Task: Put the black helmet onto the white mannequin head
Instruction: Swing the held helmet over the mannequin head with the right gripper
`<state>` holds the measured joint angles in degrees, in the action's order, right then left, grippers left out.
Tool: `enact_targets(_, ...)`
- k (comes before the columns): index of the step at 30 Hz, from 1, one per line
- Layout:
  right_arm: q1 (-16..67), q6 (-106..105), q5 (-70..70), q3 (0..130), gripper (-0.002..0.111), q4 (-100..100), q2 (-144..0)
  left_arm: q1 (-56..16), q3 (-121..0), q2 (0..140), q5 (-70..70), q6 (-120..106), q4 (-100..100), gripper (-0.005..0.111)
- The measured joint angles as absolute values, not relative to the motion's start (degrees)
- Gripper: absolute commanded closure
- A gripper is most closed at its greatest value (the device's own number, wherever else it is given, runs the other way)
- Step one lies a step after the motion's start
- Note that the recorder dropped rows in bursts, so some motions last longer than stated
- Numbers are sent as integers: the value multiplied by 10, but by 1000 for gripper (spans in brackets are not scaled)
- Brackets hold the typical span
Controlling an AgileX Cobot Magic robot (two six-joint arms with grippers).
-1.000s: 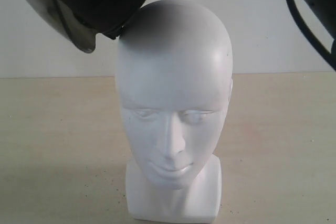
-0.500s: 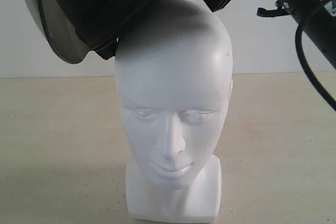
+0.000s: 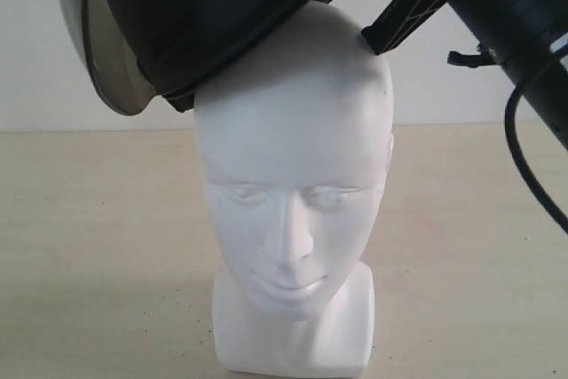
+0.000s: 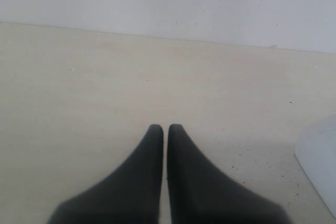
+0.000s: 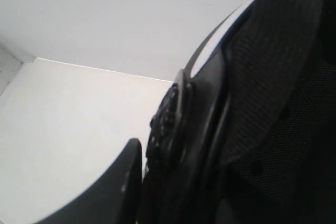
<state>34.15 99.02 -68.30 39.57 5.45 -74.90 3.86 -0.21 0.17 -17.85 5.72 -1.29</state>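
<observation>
The black helmet [image 3: 204,15] hangs tilted over the top of the white mannequin head [image 3: 293,175]. Its lower rim rests against the crown on the left, and the smoky visor [image 3: 102,59] points down-left. My right gripper [image 3: 390,6] reaches in from the upper right and is shut on the helmet's rim. In the right wrist view one finger [image 5: 128,182] lies outside the shell, beside the padded lining [image 5: 273,77]; the other finger is hidden. My left gripper [image 4: 161,129] is shut and empty, low over the table.
The mannequin head stands on a blocky neck base [image 3: 293,343] on a pale wooden table [image 3: 98,246], with a white wall behind. A corner of that base [image 4: 320,161] shows in the left wrist view. The right arm's cable [image 3: 524,157] hangs at the right.
The helmet has moved down and rightward, from beside the crown to partly over it. The right arm has come further into view from the upper right.
</observation>
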Motion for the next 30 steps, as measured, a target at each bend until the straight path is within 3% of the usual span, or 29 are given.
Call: enact_targets(30, 342, 983, -720, 346, 109, 17, -743, 39, -2, 2, -179, 57, -13, 102)
